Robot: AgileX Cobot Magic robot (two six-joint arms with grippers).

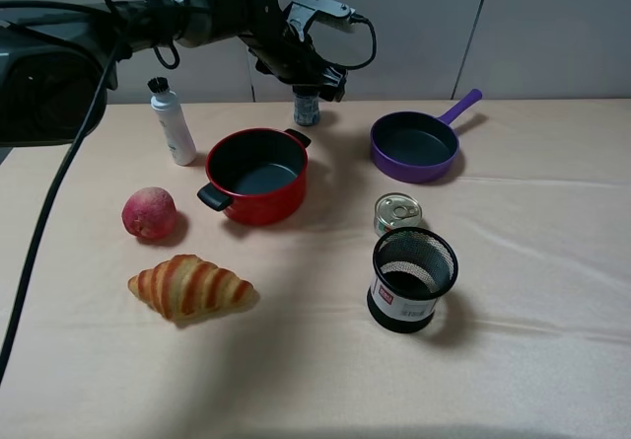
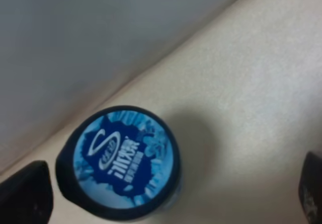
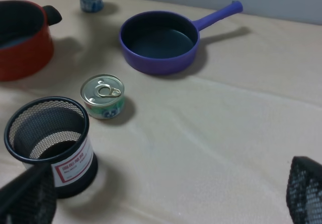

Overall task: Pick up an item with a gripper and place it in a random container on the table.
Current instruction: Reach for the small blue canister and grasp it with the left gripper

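1. The jar point(image 1: 308, 110) stands upright at the far edge of the worktop point(image 1: 532, 360), just beside the wall and behind the red pot point(image 1: 258, 176). The left jaws hang over it, released and grasping nothing.
2. In the left wrist view the lid is not centred. It sits close to one finger point(image 2: 25, 196) and well apart from the other. If I close now, I think the near finger touches first and may push or tip the jar.
3. The jar is plastic and round. If it falls, I expect it to roll along the wall, where the arm has little room to follow.
4. The mesh cup point(image 1: 413, 279) waits near the front, with the tin can point(image 1: 397, 212) just beside it on the far side. The direct way runs between the red pot and the purple pan point(image 1: 415, 146), then over the can. If I carry the jar low, it could knock the pot handle or the can, so I would lift high first.
5. The cup looks light and its mouth is not wide. A jar that lands on the rim could turn it over.
6. The right jaws are also released and empty, and their fingers point(image 3: 25, 199) are well away from the cup.
7. The front and the right side of the worktop give free room.
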